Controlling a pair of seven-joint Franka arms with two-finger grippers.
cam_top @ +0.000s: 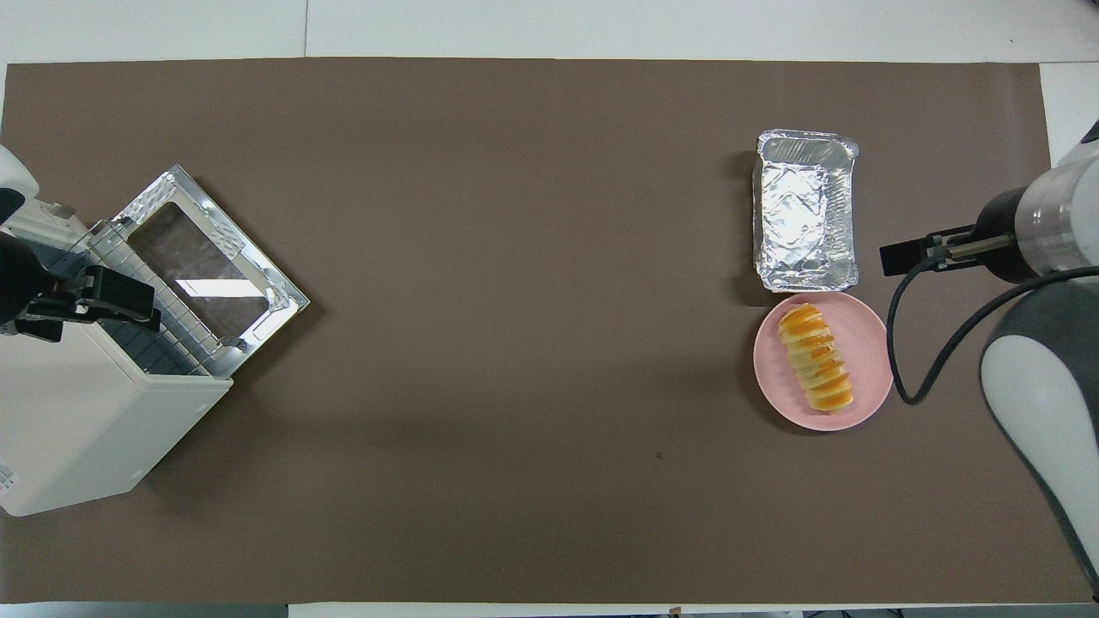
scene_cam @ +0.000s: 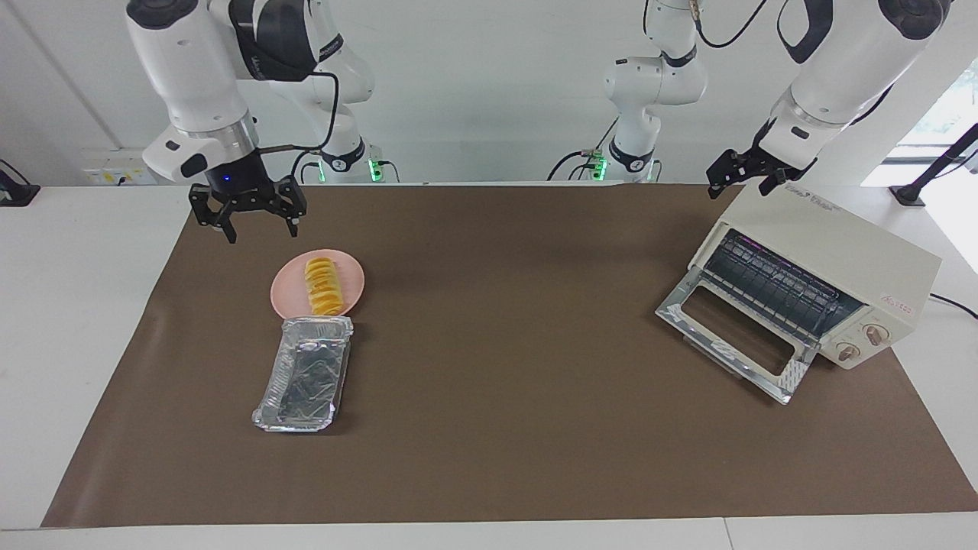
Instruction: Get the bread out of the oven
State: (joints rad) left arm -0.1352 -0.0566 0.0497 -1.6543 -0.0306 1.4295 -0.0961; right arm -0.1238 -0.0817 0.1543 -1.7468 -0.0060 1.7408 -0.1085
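The bread [scene_cam: 324, 286] lies on a round pink plate [scene_cam: 286, 296] toward the right arm's end of the table; it also shows in the overhead view [cam_top: 816, 357] on the plate [cam_top: 869, 343]. The oven [scene_cam: 840, 241] stands at the left arm's end, its glass door [scene_cam: 672, 309] folded down onto the mat, its wire rack bare. The overhead view shows the oven [cam_top: 77, 412] and its door [cam_top: 276, 290] too. My right gripper [scene_cam: 260, 225] [cam_top: 923, 251] hangs open and empty, up in the air beside the plate. My left gripper [scene_cam: 739, 183] is open and empty over the oven's top [cam_top: 94, 300].
An empty crinkled foil tray [scene_cam: 306, 374] lies beside the plate, farther from the robots [cam_top: 805, 210]. A brown mat [scene_cam: 497, 344] covers the table. A black cable runs from the oven off the table's end.
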